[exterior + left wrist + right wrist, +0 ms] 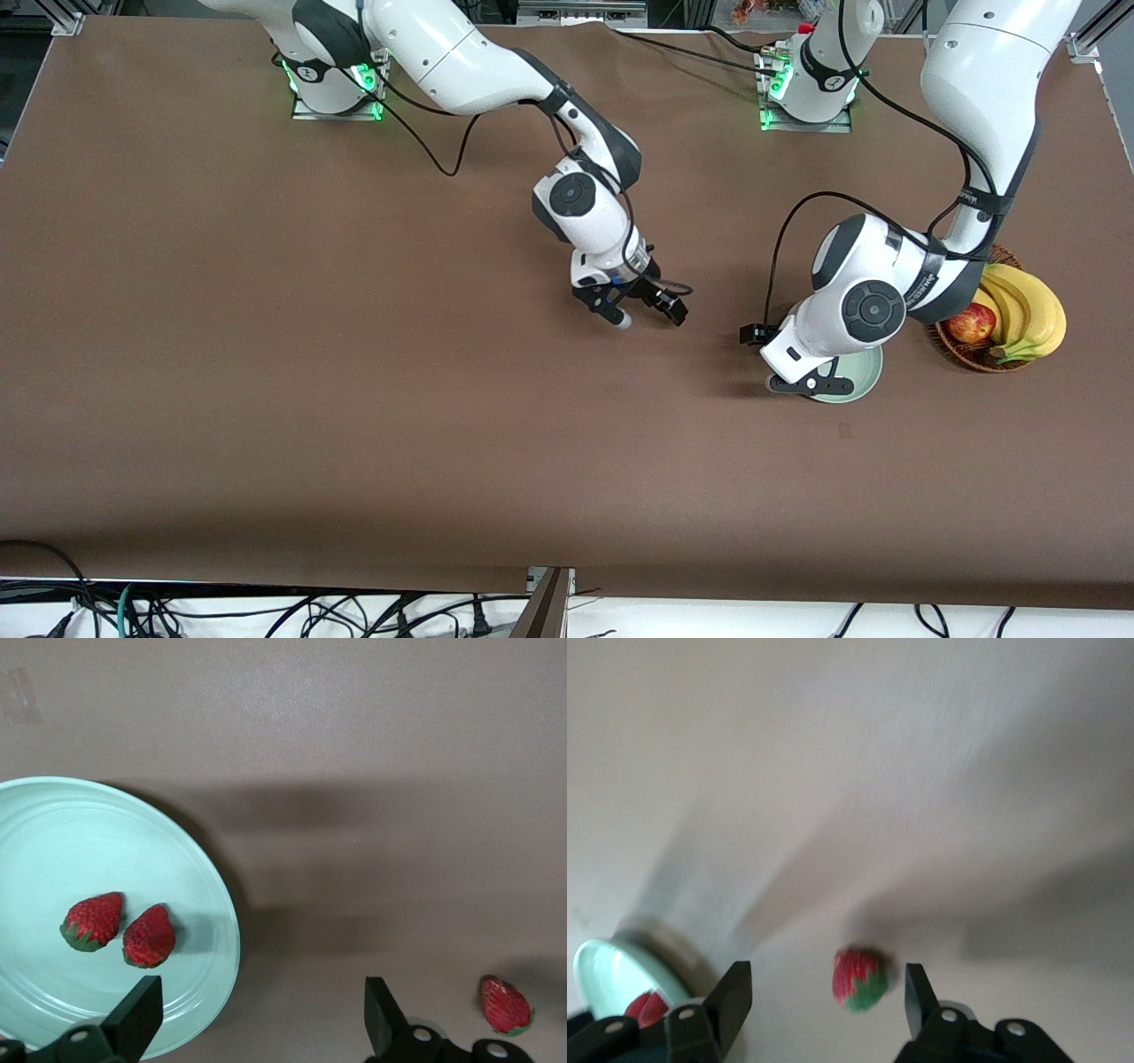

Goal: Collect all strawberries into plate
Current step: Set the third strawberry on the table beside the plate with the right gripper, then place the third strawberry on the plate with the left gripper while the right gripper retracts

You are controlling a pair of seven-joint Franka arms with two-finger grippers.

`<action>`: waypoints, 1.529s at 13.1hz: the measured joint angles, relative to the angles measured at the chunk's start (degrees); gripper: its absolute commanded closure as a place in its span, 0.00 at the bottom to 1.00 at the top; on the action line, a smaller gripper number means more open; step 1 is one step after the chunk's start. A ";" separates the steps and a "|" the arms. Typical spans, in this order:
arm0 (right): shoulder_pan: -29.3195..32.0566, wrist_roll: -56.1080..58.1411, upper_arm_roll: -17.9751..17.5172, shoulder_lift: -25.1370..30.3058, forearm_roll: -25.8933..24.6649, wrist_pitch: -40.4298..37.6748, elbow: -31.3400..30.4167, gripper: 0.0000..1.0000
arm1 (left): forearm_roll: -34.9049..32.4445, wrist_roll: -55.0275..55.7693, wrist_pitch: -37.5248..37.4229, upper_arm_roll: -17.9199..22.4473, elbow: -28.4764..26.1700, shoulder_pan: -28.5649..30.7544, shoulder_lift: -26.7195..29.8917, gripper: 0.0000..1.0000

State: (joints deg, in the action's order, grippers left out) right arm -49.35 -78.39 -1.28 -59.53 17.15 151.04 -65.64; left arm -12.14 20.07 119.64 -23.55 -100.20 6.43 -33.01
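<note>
Two small red strawberries with dark-green tops [120, 933] lie side by side on the round, shallow, pale mint-green plate [53, 833], which sits on the brown bench [354, 399] just beside a brown wicker basket [974, 354] holding yellow bananas [1028, 315] and a red-yellow apple [970, 323], toward the left arm's end. A third small red strawberry [506, 1005] rests on the bare bench near the plate but apart from it, on the side toward the right arm's end. The left gripper [257, 1019] hangs over the plate's rim with jaws spread wide and nothing between them, while the right gripper [826, 997] is over the middle of the bench, jaws parted with the loose berry seen between them, untouched.
</note>
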 measured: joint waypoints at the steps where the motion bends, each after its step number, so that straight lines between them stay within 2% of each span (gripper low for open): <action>1: 1.88 2.64 0.13 1.07 -0.21 -4.57 0.41 0.22 | 0.07 0.33 0.07 -0.01 0.00 -0.02 -0.01 0.00; 4: 9.63 14.17 0.31 6.34 -0.28 -19.51 0.95 0.22 | 2.57 5.77 1.20 -0.06 -0.06 -0.23 -0.38 0.00; 8: 18.05 32.32 0.88 12.42 -1.03 -36.99 0.99 0.20 | 3.47 24.22 3.81 -0.40 -0.16 -5.89 -2.21 0.00; 9: 18.63 37.31 2.67 13.44 -1.45 -41.47 0.99 0.15 | 3.47 29.32 4.14 -0.46 -0.17 -8.02 -2.66 0.00; 11: 18.98 46.63 7.79 16.00 -1.90 -48.68 0.20 0.11 | 3.47 37.13 5.36 -0.46 -0.42 -11.68 -3.68 0.00; 13: 19.20 55.78 12.16 20.81 -2.52 -50.85 -4.66 0.09 | 3.47 41.21 11.27 -0.42 -2.67 -13.51 -5.09 0.00; 14: 19.26 60.13 14.20 23.81 -2.64 -51.20 -8.20 0.08 | 3.47 42.04 14.50 -0.40 -4.44 -13.69 -5.68 0.18; 15: 19.32 63.85 15.97 26.95 -2.69 -51.34 -11.86 0.01 | 3.47 42.35 16.38 -0.24 -5.86 -13.68 -6.07 0.43; 17: 19.39 69.26 18.23 33.68 -4.12 -51.39 -18.72 0.01 | 3.47 42.43 17.56 0.03 -6.83 -13.64 -6.18 0.72; 18: 19.38 71.61 18.78 37.45 -5.18 -51.37 -21.80 0.01 | 3.47 42.43 17.75 -0.03 -6.73 -13.64 -5.99 0.82; 20: 19.30 75.11 19.88 44.13 -6.49 -51.45 -25.74 0.01 | 3.47 42.43 17.75 -0.04 -6.72 -13.62 -5.66 0.93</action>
State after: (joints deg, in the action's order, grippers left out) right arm -30.05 -3.28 18.60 -15.40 10.66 99.60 -91.38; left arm -8.67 62.50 137.39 -23.59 -106.93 -7.19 -38.67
